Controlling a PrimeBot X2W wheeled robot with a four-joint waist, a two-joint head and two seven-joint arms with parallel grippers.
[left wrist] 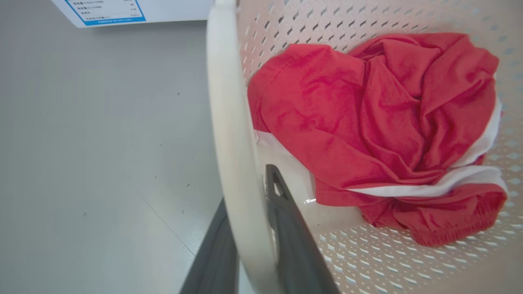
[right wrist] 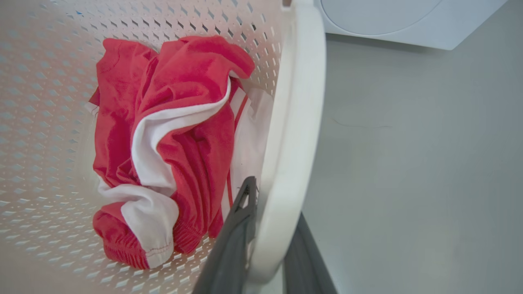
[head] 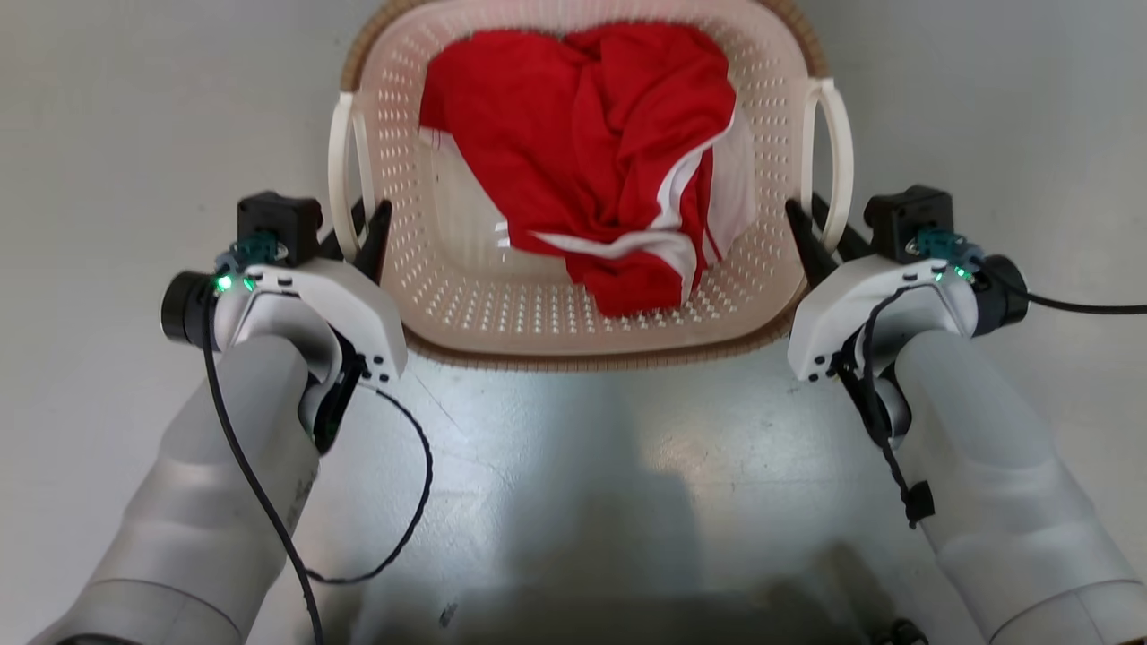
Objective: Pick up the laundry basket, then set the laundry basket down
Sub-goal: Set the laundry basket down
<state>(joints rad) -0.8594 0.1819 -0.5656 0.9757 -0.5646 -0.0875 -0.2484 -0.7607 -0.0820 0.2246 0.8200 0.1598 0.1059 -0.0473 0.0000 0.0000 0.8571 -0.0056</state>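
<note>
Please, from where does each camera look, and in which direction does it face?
Head view: on the head, facing down at the laundry basket holding a red garment; forearms, left end effector, right end effector show.
Left wrist view: on that wrist, looking along its fingers gripping the left handle.
Right wrist view: likewise, fingers gripping the right handle.
Shared: all views show the garment.

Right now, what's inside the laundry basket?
A crumpled red garment with white trim lies in the laundry basket, bunched toward its far side; bare perforated floor shows nearer the robot. Anything under the cloth is covered, so I cannot tell.
</note>
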